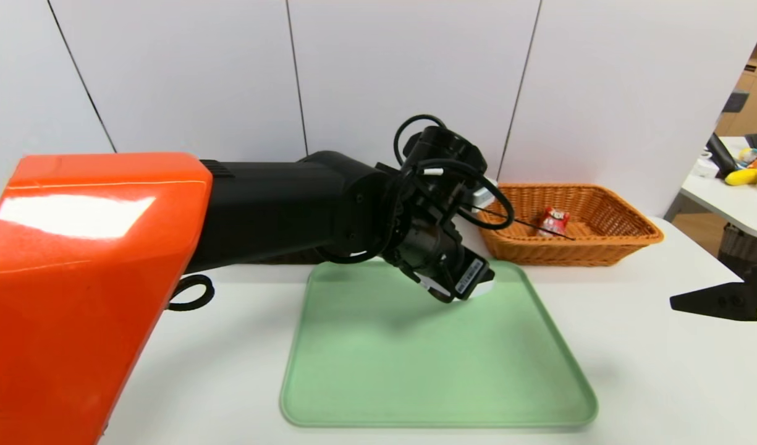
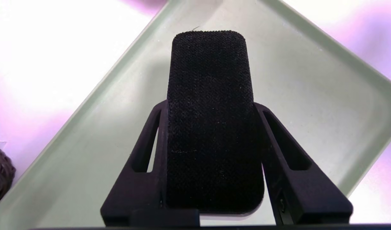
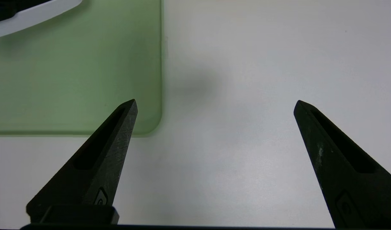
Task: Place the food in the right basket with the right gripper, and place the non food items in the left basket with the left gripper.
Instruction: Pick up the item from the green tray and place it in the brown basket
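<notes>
Left claw (image 2: 211,124) is clamping a black fabric-covered pad (image 2: 211,105), hanging over the far part of the green tray (image 1: 440,395). Red snack pack (image 1: 554,221) is sitting in the right wicker basket (image 1: 625,244). Right claw (image 3: 214,105) is hovering spread wide over the desk (image 3: 246,80), right of the tray.

Below the left tool (image 2: 211,108) the green tray (image 1: 415,371) lies bare. The left arm (image 1: 279,204) bars the way behind it. Between the spread tips of the right tool (image 3: 214,105) lies bare desk (image 3: 246,159).
</notes>
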`<state>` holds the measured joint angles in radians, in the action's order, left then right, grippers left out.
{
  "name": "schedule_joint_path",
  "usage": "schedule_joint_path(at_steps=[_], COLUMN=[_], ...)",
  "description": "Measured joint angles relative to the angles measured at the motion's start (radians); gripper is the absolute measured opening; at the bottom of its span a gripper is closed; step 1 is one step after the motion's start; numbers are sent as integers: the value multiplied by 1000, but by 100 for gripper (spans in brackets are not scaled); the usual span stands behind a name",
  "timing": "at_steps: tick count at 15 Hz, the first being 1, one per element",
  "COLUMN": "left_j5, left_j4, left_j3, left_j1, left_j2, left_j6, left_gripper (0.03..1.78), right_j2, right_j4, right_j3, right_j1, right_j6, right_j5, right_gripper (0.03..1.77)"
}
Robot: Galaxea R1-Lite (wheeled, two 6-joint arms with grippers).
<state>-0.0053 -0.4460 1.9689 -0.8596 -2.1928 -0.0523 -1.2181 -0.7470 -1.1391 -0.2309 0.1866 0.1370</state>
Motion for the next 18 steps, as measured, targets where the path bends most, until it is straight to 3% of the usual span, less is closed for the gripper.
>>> schedule_joint_path(at_steps=[7,10,14,18], left_j5=[9,28,42,70], left_j4=[10,58,83,45], left_j3=[6,7,8,7], left_j1=[-19,-15,63,195], left_j2=[15,49,109,165], left_j6=[3,53,70,69], left_gripper=[85,85,85,85], right_j2=[23,32,40,55], right_j4=[-3,-4,-4,-4], right_j3=[14,17,28,43], right_j1=[0,-1,-1,0], right_j6=[1,1,3,3], right_j5=[0,0,0,2], right_gripper=[169,169,169,169])
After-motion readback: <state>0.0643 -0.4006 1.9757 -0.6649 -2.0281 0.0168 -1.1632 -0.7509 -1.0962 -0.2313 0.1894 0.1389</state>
